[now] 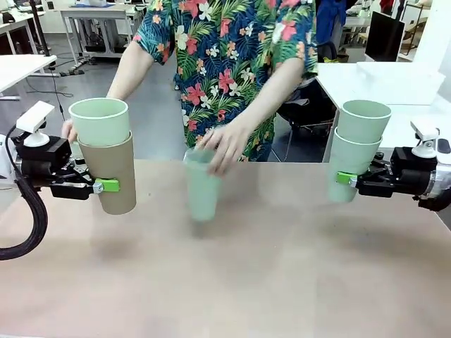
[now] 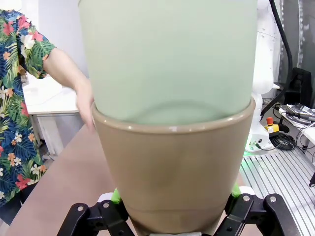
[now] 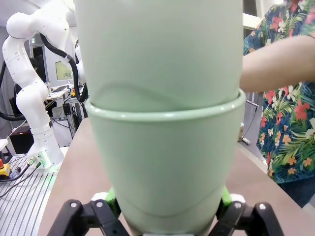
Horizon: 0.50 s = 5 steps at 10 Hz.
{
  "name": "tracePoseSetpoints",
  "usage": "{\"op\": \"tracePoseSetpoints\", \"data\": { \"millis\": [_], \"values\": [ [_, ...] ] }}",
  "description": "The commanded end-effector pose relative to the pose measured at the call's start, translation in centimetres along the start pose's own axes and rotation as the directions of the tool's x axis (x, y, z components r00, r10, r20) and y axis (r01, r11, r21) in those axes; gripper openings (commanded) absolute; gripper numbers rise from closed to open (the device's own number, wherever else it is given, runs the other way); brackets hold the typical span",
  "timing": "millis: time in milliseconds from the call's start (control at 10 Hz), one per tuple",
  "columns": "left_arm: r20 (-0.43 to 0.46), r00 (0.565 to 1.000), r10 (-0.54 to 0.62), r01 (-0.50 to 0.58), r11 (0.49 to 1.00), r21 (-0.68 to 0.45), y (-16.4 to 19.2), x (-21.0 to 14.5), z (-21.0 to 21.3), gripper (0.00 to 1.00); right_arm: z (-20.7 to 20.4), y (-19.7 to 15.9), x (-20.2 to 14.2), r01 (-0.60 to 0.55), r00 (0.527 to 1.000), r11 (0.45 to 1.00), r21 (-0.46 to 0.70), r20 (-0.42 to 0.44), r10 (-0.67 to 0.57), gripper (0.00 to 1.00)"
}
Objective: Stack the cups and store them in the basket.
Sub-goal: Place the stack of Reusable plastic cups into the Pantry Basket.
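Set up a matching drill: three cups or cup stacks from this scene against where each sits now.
Things:
1. tan brown tapered matte cup
2. two nested pale mint green cups
3. single pale mint green cup

Places:
A. mid-table, under the person's hand
B. clamped in the left gripper
C. clamped in the right gripper

Pairs: 1-B, 2-C, 3-A

Middle mint cup (image 1: 202,191) and person's hand (image 1: 224,146) motion-blurred; cup rim partly hidden.

Tan-brown matte table (image 1: 282,282). One mint green cup (image 1: 202,191) upright near the middle, toward the far edge, blurred. Person's hand (image 1: 224,146) on its rim.
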<state>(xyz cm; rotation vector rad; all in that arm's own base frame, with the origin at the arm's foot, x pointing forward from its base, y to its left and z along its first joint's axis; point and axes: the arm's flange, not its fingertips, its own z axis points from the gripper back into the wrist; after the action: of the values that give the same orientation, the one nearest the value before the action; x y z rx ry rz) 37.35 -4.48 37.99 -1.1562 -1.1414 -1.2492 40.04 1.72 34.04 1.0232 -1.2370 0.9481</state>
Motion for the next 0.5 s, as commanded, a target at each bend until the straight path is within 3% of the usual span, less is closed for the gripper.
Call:
{"op": "tracePoseSetpoints", "data": {
  "millis": [0, 400],
  "values": [
    [0.009, 1.0, -0.002, 0.002, 1.0, -0.002, -0.03, 0.23, -0.09, 0.85, -0.02, 0.05, 0.19, -0.017, 1.0, 1.0, 0.004, 0.013, 0.016, 0.84],
    [0.009, 1.0, -0.002, 0.002, 1.0, -0.002, -0.03, 0.23, -0.09, 0.85, -0.02, 0.05, 0.19, -0.017, 1.0, 1.0, 0.004, 0.013, 0.016, 0.84]
  ]
}}
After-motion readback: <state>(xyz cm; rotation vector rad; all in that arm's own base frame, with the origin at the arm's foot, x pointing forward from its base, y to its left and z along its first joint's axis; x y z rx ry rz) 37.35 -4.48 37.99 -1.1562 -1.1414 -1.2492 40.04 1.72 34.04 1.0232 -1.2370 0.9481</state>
